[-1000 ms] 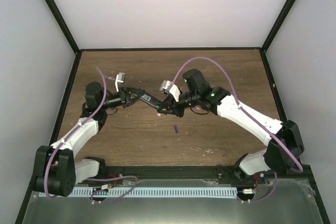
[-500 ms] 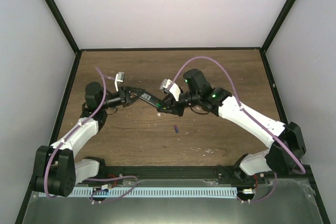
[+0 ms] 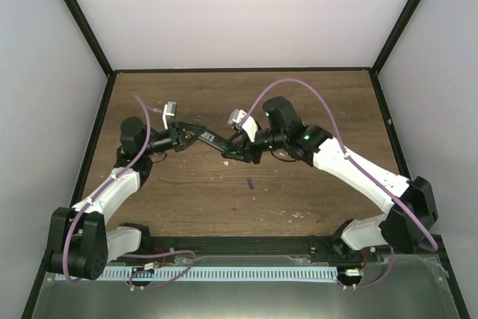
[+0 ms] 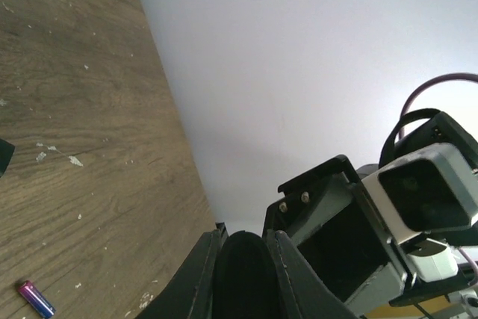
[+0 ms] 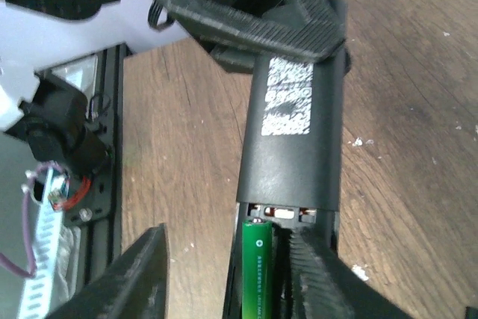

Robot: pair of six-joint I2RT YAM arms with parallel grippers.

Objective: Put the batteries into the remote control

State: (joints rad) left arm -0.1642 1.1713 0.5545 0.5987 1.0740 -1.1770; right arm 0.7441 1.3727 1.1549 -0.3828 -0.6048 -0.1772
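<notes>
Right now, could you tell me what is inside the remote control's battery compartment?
A green battery lies in the remote control's open bay, below its metal contacts. The neighbouring slot is mostly hidden by a finger of the right gripper.

The left arm [image 3: 112, 188] and right arm [image 3: 351, 166] reach inward, left fingers [image 4: 196, 278] clamped, right fingers [image 5: 142, 282] parted

Brown wooden table [image 3: 314, 102] between plain white walls [image 3: 239, 13]
</notes>
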